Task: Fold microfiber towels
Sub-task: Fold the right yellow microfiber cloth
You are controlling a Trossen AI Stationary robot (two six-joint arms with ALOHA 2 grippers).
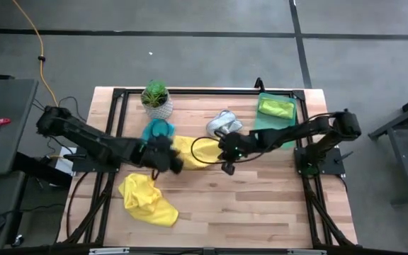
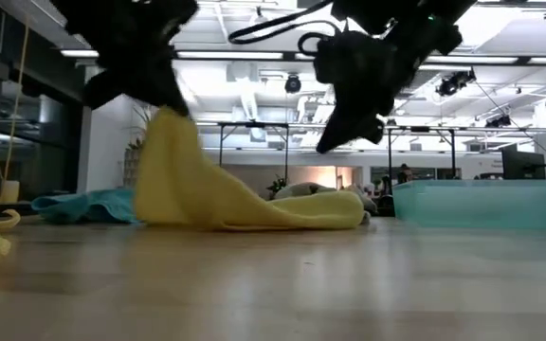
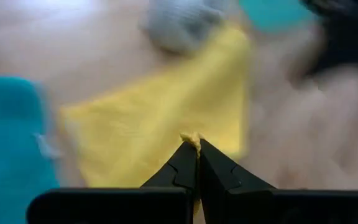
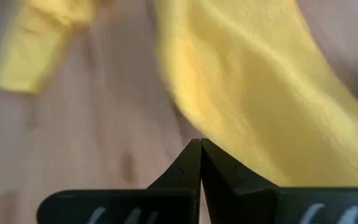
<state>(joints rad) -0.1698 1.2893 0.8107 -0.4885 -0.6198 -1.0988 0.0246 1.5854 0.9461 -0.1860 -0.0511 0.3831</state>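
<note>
At the left of the wooden bench [image 1: 261,205], a crumpled yellow towel [image 1: 147,200] lies alone near the front edge. Behind it, toward the middle, the left gripper [image 1: 163,157] has its fingers pressed together on a corner of a second yellow towel [image 1: 193,151]. The left wrist view shows a small tuft of yellow cloth pinched between the fingertips [image 3: 185,163], and the low view shows that corner lifted into a peak while the rest of the cloth trails flat on the bench. Just behind the left gripper a teal towel [image 1: 158,129] lies bunched, and farther back near the rear rail stands a small green plant in a white pot [image 1: 156,98].

Right of the held towel, the right gripper [image 1: 227,167] hangs above the bench at that towel's right end. Its fingers are closed together, and in its wrist view nothing shows between them; the yellow cloth lies just beyond the tips. Behind this gripper a grey-white towel [image 1: 223,124] sits crumpled. Farther right, at the back corner, a translucent green tray [image 1: 273,127] holds a lime green towel [image 1: 275,107].
</note>
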